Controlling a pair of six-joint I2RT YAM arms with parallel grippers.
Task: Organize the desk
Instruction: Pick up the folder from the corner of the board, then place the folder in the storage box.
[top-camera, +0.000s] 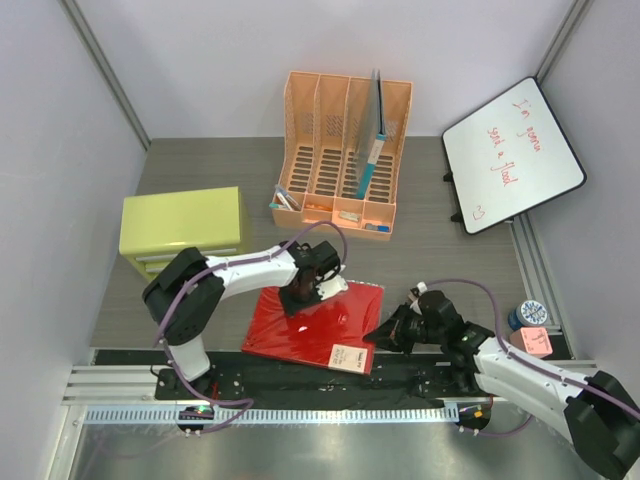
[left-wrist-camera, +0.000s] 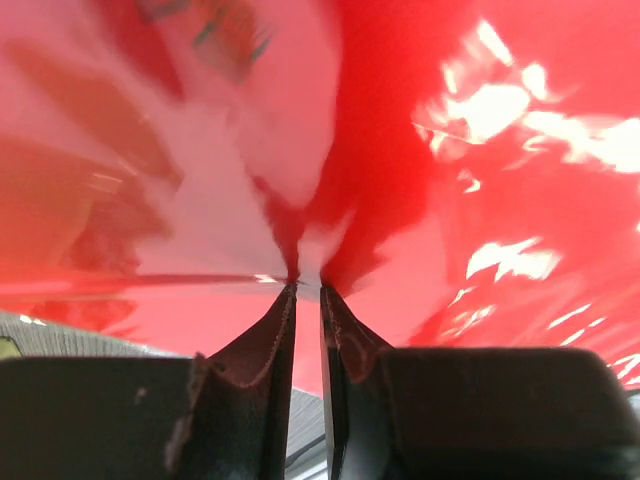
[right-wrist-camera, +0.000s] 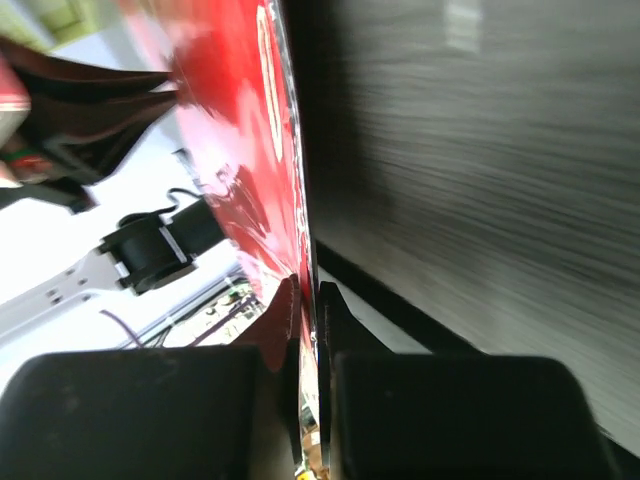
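A glossy red folder (top-camera: 315, 325) with a white label at its near corner lies flat on the dark grey desk (top-camera: 440, 250). My left gripper (top-camera: 300, 295) is shut, and its fingertips (left-wrist-camera: 290, 292) rest against the folder's top surface (left-wrist-camera: 420, 200) near the far left edge. My right gripper (top-camera: 378, 335) is shut on the folder's right edge. In the right wrist view the thin red sheet (right-wrist-camera: 240, 160) runs between the two fingers (right-wrist-camera: 312, 290), with the desk (right-wrist-camera: 480, 150) beside it.
An orange mesh file rack (top-camera: 340, 150) holding an upright grey-blue binder (top-camera: 372, 140) stands at the back. A lime-green drawer cabinet (top-camera: 182, 228) is on the left and a whiteboard (top-camera: 512, 152) leans at the back right. A small round tin (top-camera: 532, 312) and a pink block (top-camera: 535, 342) sit at the right edge.
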